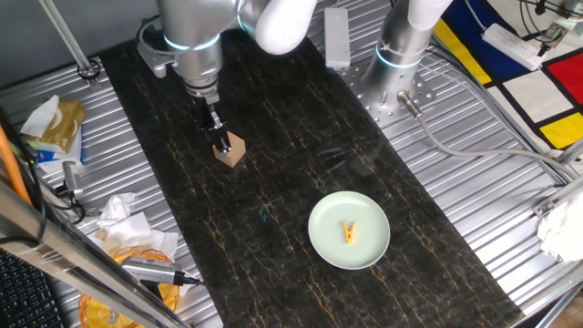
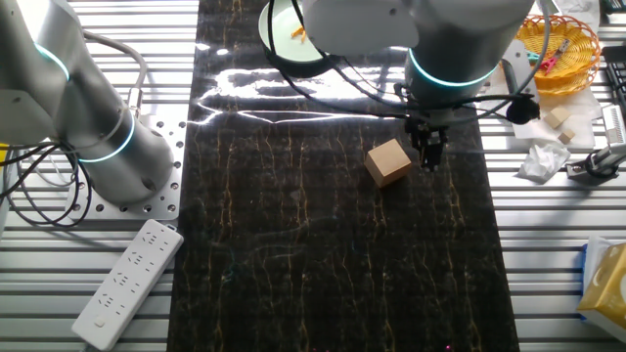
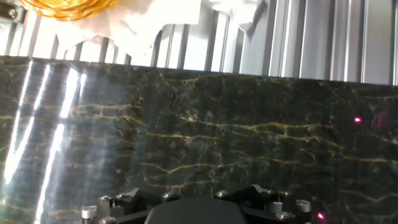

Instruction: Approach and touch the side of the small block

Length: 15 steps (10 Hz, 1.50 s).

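With the arm over the dark marbled surface (image 1: 273,182), one fixed view makes the hand (image 1: 219,141) look just beside the small block (image 1: 230,151), fingertips at its upper-left face; they are not touching it, but how far off they are cannot be told here. Fingers look pressed together, nothing between them. Pale green plate (image 1: 319,246) with the yellow-orange clip (image 1: 349,233) sits well apart, toward the near right.

Other fixed view: hand (image 2: 428,154) appears just to the right of the small block (image 2: 388,161), a sliver of dark surface between them. Block rests flat, slightly rotated. Judgement: lower the hand beside the block, then finish with a slow sideways nudge at mid-height of the face, stopping at first contact so the light cube does not slide or twist. Power strip (image 2: 127,284) lies off the mat, clear of the motion. Mat edge is near on the hand's side; open room lies beyond the block.

Hand view: only bare surface (image 3: 217,143) and the ribbed metal beyond; block and fingertips not visible.
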Each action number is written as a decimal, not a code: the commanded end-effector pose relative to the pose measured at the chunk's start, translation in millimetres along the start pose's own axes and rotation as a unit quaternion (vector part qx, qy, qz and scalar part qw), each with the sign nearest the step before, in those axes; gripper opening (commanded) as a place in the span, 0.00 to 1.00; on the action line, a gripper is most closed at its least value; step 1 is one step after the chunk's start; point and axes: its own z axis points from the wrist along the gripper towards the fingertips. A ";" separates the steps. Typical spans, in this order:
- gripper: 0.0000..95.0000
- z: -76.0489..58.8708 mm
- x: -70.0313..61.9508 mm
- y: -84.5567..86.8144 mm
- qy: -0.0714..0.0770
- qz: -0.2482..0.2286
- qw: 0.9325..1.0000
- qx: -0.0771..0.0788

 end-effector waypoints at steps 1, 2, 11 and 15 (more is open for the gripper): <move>1.00 4.4 10.0 0.4 0.012 0.002 1.000 0.011; 1.00 7.2 14.7 0.3 0.017 0.003 1.000 0.012; 1.00 24.2 36.9 -3.8 0.002 0.009 1.000 0.022; 1.00 39.0 44.9 -3.4 0.013 0.013 0.999 0.041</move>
